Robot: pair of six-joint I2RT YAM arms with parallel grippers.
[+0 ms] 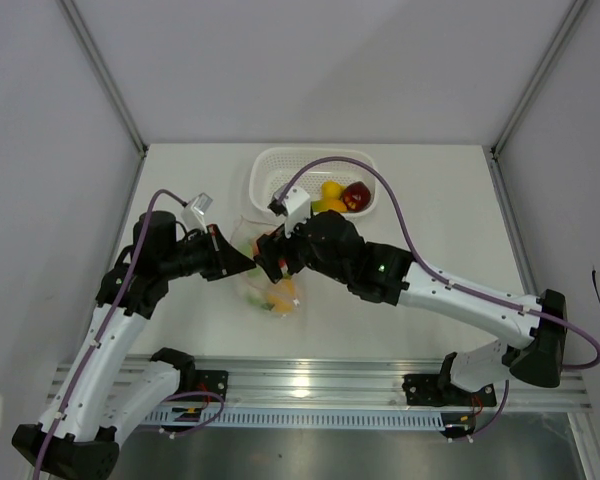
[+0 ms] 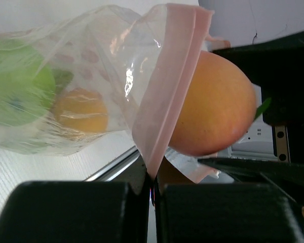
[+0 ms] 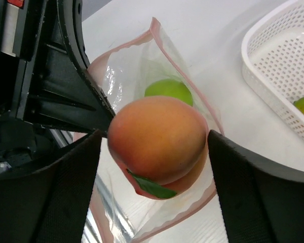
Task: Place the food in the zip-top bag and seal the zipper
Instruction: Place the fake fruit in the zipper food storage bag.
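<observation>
Right wrist view gives you the peach (image 3: 157,139) between the two parted fingers of the right gripper (image 3: 154,136). Both fingers are opening away from its sides, and its green leaf (image 3: 152,186) points down toward the lens. The peach hangs right at the open mouth of the bag (image 3: 126,76); you cannot tell whether it has crossed the rim. The mouth faces the peach, its pink edge parted into a loop. A green apple (image 3: 168,90) lies deeper inside. The black body of the left gripper crowds the peach's left side here.

Left wrist view shows you the left gripper (image 2: 152,185) clenched on the zipper (image 2: 167,86), pinching one lip of the bag and holding it up. The strip rises steeply from the fingers. Through the plastic you see the green apple with an orange citrus (image 2: 81,109) beside it.

In the top view, the bag's long axis runs from the two grippers, which meet at its raised mouth, toward the near edge. There the filled end rests on the table (image 1: 450,200). Just beyond the grippers stands a white basket (image 1: 270,170) holding a yellow fruit (image 1: 330,190) and a red apple (image 1: 357,196). The table is white, with white walls (image 1: 280,70) around it and a metal rail (image 1: 310,380) along the near edge.
</observation>
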